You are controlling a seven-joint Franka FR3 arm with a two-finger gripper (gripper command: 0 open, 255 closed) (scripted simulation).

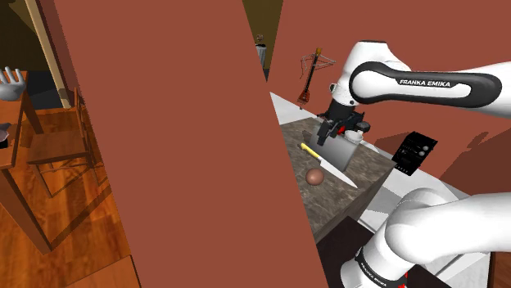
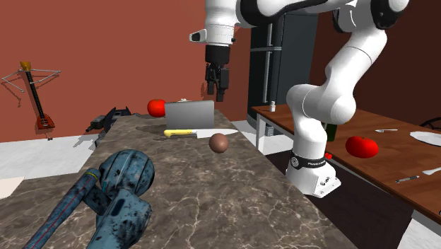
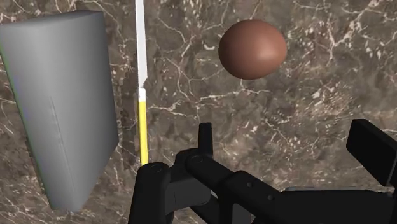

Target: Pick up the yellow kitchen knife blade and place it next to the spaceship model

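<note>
Tool (image 2: 218,86) is hovering released above worktop (image 2: 212,201). Yellow-handled knife (image 2: 185,132) is lying beside grey box (image 2: 189,113). In the second exterior view, brown ball (image 2: 219,143) is sitting at knife's 4 o'clock.

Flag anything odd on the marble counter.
The yellow-handled knife beside the grey box seems to stand on its edge: from above it shows as a thin sliver. Nothing else looks askew.
</note>
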